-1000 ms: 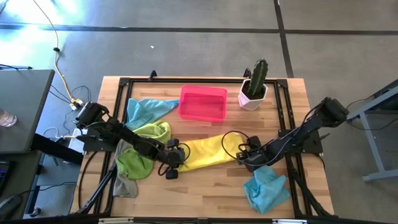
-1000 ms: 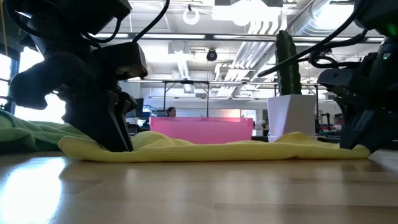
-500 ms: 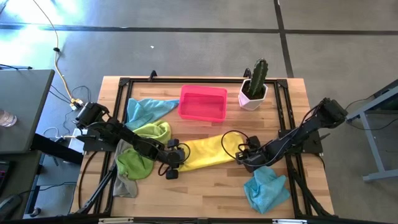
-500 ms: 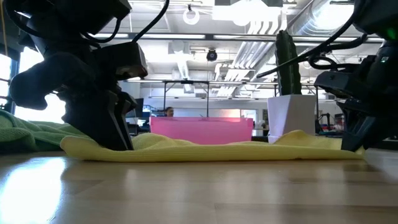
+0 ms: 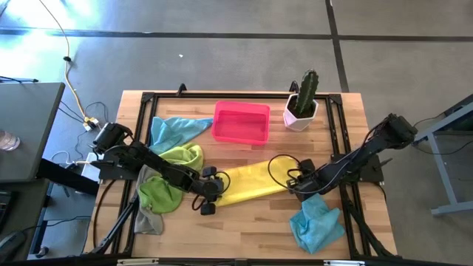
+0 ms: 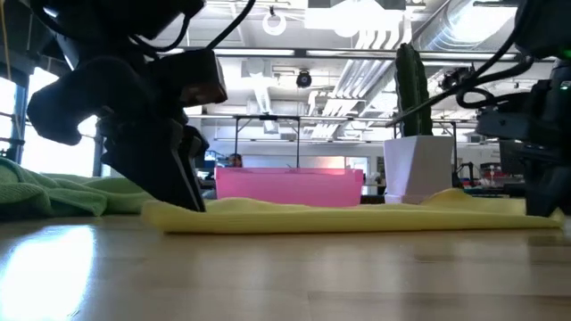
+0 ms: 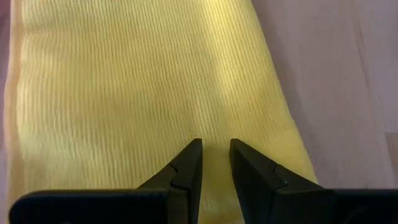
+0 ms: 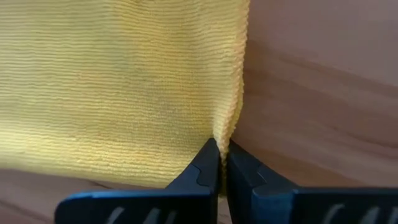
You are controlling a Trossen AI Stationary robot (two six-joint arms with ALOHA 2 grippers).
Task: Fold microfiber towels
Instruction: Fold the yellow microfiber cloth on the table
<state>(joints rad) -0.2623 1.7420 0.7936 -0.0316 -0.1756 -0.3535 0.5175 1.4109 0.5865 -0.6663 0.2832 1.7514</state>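
Yellow towel point(image 5: 247, 182) lies stretched mid-frame on the desk point(image 5: 244, 222). Left gripper point(image 5: 210, 193) is over its left end, right gripper point(image 5: 298, 183) pinches its right edge; bare wood below.

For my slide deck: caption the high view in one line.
The right gripper holds one end of the yellow towel on the table.

Towel point(image 5: 247, 182) flat between left claw point(image 5: 209, 193) and right claw point(image 5: 298, 182).

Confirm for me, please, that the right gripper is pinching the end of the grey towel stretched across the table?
Not quite: the stretched towel is yellow, not grey. The high view shows the yellow towel between the left gripper and the right gripper.
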